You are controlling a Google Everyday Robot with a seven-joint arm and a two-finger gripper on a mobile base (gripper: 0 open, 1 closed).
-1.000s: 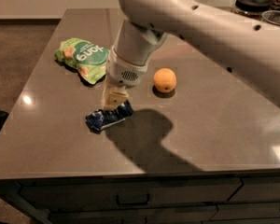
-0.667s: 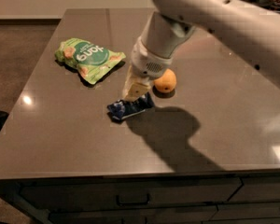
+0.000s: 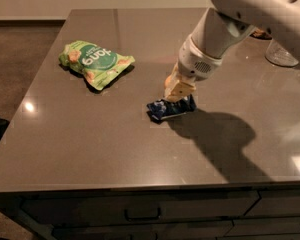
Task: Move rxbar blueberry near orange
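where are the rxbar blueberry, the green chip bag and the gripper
rxbar blueberry (image 3: 162, 110), camera view, left part of the wrapper
green chip bag (image 3: 96, 61), camera view, middle of the bag
gripper (image 3: 179, 98), camera view, between its jaws, at the bar's top edge

- my arm (image 3: 250, 4) is smooth white, built of thick rounded segments.
- my wrist (image 3: 200, 64) is a white collar with a patch of small dark holes.
- my gripper (image 3: 177, 96) is tan and blocky, clamped on the rxbar blueberry (image 3: 162, 110).

Arm angled down, claw (image 3: 179, 94) clamped on rxbar blueberry (image 3: 163, 109)
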